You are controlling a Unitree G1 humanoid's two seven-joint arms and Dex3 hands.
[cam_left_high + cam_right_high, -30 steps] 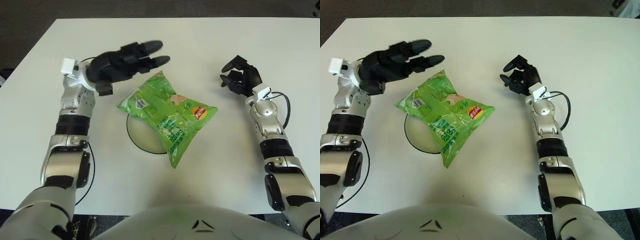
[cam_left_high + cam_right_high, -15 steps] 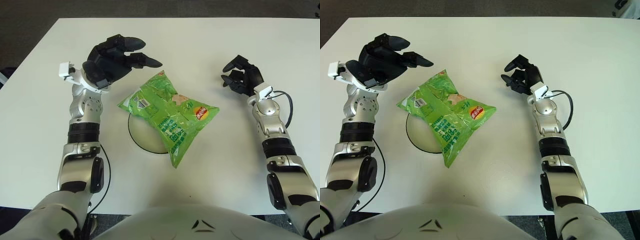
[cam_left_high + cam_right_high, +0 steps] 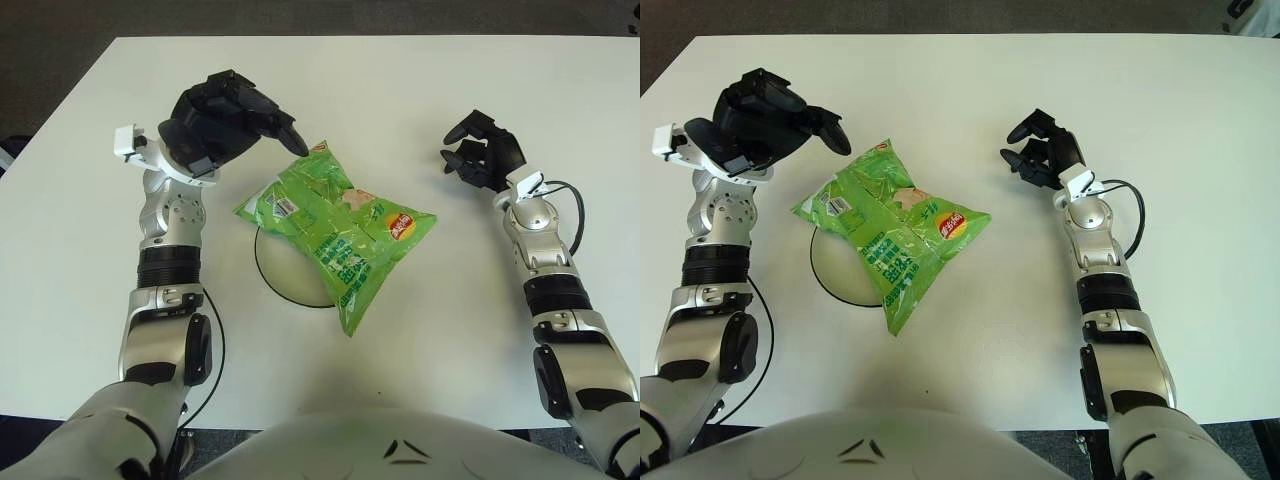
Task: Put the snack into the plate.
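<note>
A green snack bag (image 3: 338, 226) lies flat across a round white plate (image 3: 281, 279), covering most of it and overhanging to the right. My left hand (image 3: 225, 125) hovers just up and left of the bag, fingers curled downward, holding nothing and not touching the bag. My right hand (image 3: 480, 155) rests above the table to the right of the bag, fingers curled loosely, empty.
The white table (image 3: 420, 330) carries only the plate and bag. Its far edge runs along the top of the view, with dark floor beyond. A black cable (image 3: 572, 205) loops at my right wrist.
My left hand has curled its fingers downward and drawn in a little to the left of the bag's top corner. The bag, plate and right hand have not moved.
</note>
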